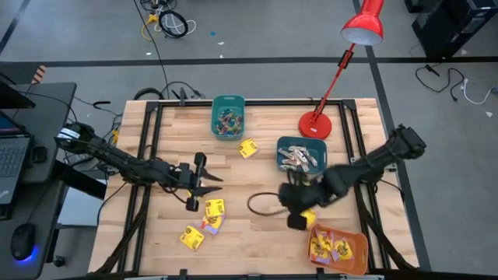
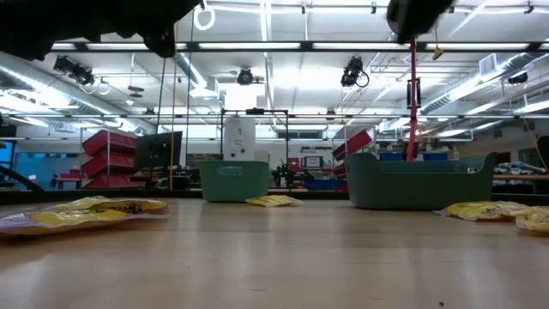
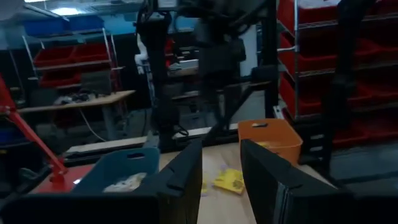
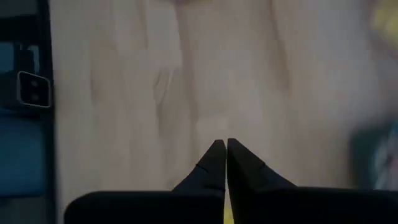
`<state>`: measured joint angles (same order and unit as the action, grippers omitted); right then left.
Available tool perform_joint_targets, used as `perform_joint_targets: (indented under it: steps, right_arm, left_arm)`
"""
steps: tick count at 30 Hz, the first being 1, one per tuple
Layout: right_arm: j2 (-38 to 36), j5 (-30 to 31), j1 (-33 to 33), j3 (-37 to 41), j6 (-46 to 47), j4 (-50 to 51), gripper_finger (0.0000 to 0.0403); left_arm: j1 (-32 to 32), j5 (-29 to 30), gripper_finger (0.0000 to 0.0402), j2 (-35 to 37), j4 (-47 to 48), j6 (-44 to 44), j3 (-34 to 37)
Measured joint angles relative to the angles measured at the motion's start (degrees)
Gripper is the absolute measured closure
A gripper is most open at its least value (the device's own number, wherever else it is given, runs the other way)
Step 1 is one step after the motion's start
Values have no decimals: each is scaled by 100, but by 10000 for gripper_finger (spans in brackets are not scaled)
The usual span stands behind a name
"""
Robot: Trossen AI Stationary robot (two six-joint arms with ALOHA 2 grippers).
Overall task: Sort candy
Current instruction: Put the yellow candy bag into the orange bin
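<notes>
Candy [image 1: 215, 208]: 3 yellow packets lie lower left. Your right gripper [image 1: 298, 221], lower centre, is shut and empty. Left gripper [image 1: 196, 185] hangs half-open, empty.

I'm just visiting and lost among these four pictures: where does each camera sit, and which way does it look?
High view: above, looking straight down on the table, both arms and three bins.
Low view: at tabletop height, looking level across at the bins and room; arms only as dark shapes on top.
Left wrist view: on the left arm, past its parted fingers toward the orange bin.
Right wrist view: on the right arm, past its closed fingers, down at bare wood.
Shared: high and left wrist views both show the orange bin.
</notes>
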<state>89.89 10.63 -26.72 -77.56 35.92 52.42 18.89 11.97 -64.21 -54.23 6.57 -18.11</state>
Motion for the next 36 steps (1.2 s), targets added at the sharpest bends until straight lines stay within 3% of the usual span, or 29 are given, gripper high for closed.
perform_joint_targets:
  steps: [4, 9, 15, 23, 29, 33, 36]
  right_arm:
    - [0, -20, 649, 4, -1753, -741, 398]
    - [2, -159, 1191, 6, -2859, -1131, 402]
    - [2, -128, 1594, 289, -3104, -1613, 402]
    - [6, -123, 1762, 1108, -3165, -2580, 402]
    - [6, -95, 1760, 1766, -3453, -4324, 402]
    - [6, 423, 1760, 2268, -3741, -5710, 402]
    - [6, 1042, 1760, 2358, -3789, -5768, 402]
  left_arm:
    - [-2, 18, 289, -2, 72, -370, 0]
    - [-2, 149, 289, -2, 664, -751, 0]
    - [-4, 614, 289, -2, 1170, -1295, 1]
    - [-2, 618, 289, -2, 1302, -1472, 2]
    - [-2, 617, 289, -2, 1355, -1480, 2]
    - [1, 319, 289, 55, 1631, -2022, 2]
    - [3, -102, 289, 117, 2024, -2744, 2]
